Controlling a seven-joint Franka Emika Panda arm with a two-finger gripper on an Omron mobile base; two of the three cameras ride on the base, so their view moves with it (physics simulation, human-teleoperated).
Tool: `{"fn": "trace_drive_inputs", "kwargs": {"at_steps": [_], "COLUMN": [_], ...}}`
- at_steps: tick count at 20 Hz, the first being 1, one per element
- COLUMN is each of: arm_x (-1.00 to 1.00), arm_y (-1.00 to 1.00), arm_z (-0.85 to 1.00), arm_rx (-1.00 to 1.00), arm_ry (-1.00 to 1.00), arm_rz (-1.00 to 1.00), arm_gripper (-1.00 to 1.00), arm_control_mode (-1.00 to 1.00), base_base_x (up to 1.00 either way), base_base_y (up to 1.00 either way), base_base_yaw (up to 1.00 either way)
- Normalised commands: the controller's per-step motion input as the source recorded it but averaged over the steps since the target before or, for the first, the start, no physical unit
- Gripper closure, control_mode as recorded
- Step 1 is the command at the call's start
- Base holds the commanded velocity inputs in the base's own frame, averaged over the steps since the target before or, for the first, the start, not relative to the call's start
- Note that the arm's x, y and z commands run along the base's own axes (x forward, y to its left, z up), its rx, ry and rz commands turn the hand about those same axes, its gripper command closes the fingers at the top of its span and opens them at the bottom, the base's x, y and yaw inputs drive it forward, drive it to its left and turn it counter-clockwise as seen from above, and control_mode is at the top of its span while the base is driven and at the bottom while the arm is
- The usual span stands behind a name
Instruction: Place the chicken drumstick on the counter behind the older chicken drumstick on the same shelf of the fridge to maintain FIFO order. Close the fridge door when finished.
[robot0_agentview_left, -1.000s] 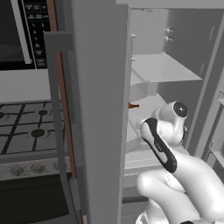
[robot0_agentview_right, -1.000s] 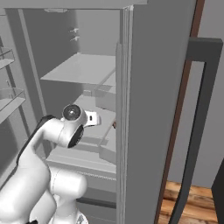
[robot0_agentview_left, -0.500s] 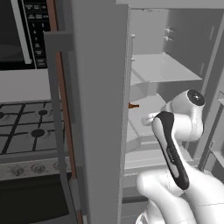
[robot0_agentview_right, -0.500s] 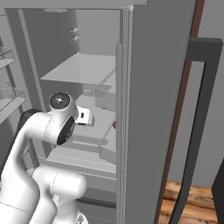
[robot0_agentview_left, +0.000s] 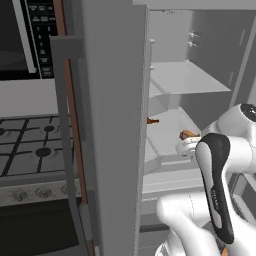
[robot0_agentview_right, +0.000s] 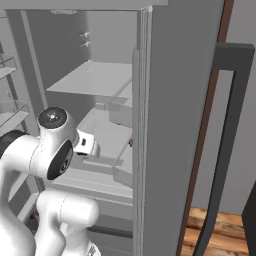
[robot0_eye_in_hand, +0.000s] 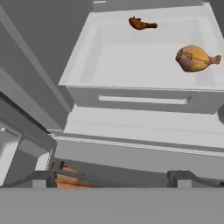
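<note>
The slim dark reddish-brown chicken drumstick (robot0_eye_in_hand: 141, 23) lies deep on the pale shelf (robot0_eye_in_hand: 122, 57) of the open fridge (robot0_agentview_left: 110, 125). It also shows as a small dark piece (robot0_agentview_left: 151, 120) beside the door edge. The older chicken drumstick (robot0_eye_in_hand: 196, 58), plump and golden-tan, rests nearer the shelf's front and to the right (robot0_agentview_left: 187, 134). My gripper (robot0_eye_in_hand: 113, 178) hangs open in front of and above the shelf, with nothing between its fingers (robot0_eye_in_hand: 43, 177). In the right base view the hand (robot0_agentview_right: 87, 145) sits just outside the compartment. The counter is out of view.
The open fridge door stands as a tall grey slab close on the left. A gas stove (robot0_agentview_left: 30, 145) and microwave (robot0_agentview_left: 25, 35) lie beyond it. An upper shelf (robot0_agentview_left: 185, 80) hangs above, a drawer front (robot0_eye_in_hand: 144, 100) below. The other door's dark handle (robot0_agentview_right: 225, 150) is on the right.
My arm has drawn back from the shelf, its elbow swinging away from the compartment. Both drumsticks stay where they were.
</note>
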Motion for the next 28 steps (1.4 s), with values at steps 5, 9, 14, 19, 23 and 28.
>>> {"fn": "trace_drive_inputs", "kwargs": {"at_steps": [5, 9, 14, 19, 23, 28], "arm_x": [-0.6, -0.02, 0.01, 0.0, -0.51, 0.0], "arm_y": [0.09, 0.07, 0.02, 0.0, 0.0, 0.0], "arm_z": [0.0, 0.0, 0.0, -0.05, -0.17, 0.0], "arm_rx": [0.0, 0.0, -0.01, 0.0, 0.0, 0.0], "arm_ry": [0.02, 0.06, 0.02, 0.0, 0.0, 0.0], "arm_rz": [-0.11, -0.02, 0.0, 0.0, -0.02, 0.0], "arm_gripper": [-1.0, -1.0, -1.0, -1.0, -1.0, -1.0], "arm_control_mode": [-1.0, -1.0, -1.0, -1.0, -1.0, 1.0], "base_base_x": [0.0, 0.0, 0.0, 0.0, 0.0, -1.0], "base_base_y": [0.0, 0.0, 0.0, 0.0, 0.0, 0.0], "base_base_yaw": [0.0, 0.0, 0.0, 0.0, 0.0, -0.08]}}
